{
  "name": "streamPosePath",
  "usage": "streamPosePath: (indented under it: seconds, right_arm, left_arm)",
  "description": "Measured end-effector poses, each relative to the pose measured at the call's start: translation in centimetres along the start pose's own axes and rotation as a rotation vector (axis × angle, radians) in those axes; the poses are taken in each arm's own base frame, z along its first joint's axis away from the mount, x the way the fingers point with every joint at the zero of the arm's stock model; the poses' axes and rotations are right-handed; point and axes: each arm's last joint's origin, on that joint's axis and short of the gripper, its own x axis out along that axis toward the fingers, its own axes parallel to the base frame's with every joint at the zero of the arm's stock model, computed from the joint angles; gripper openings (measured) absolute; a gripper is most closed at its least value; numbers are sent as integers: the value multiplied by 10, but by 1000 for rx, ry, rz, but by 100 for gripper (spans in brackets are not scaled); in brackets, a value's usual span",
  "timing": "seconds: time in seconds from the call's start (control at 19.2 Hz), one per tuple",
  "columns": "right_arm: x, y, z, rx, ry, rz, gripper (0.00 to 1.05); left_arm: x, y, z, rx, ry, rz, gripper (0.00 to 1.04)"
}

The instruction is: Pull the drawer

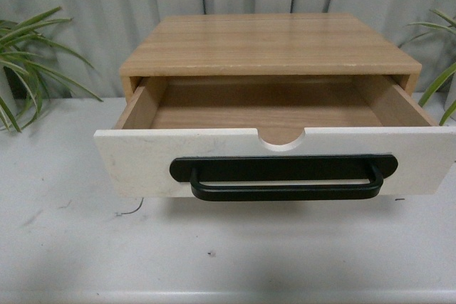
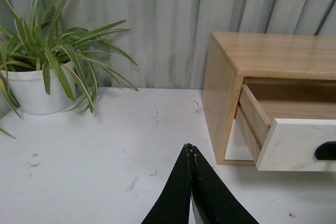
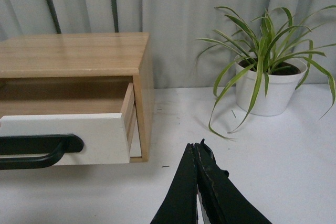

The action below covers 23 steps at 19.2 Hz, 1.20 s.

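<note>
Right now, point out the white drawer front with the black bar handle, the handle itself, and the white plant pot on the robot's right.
white drawer front (image 1: 135, 161), front view, on its left panel.
black bar handle (image 1: 285, 191), front view, on the bar's middle.
white plant pot (image 3: 265, 90), right wrist view, on its side wall.

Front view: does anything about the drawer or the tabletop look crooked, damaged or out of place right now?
Nothing serious. The drawer is pulled well out, sits level in its wooden box and looks empty. The handle is straight. The table has only scuffs and dark specks. Both grippers, left and right, are shut and clear of it.
</note>
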Motion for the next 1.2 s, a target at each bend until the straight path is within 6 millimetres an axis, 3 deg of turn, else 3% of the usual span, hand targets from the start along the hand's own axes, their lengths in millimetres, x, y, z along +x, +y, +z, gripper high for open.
streamPosePath:
  seconds: [0.31, 0.42, 0.73, 1.2]
  right_arm:
    - [0, 0, 0, 0, 0, 0, 3]
    - [0, 0, 0, 0, 0, 0, 23]
    - [0, 0, 0, 0, 0, 0, 96]
    - [0, 0, 0, 3, 0, 0, 98]
  left_arm:
    - [0, 0, 0, 0, 0, 0, 4]
    - [0, 0, 0, 0, 0, 0, 24]
    - [0, 0, 0, 0, 0, 0, 96]
    - [0, 0, 0, 1, 0, 0, 98]
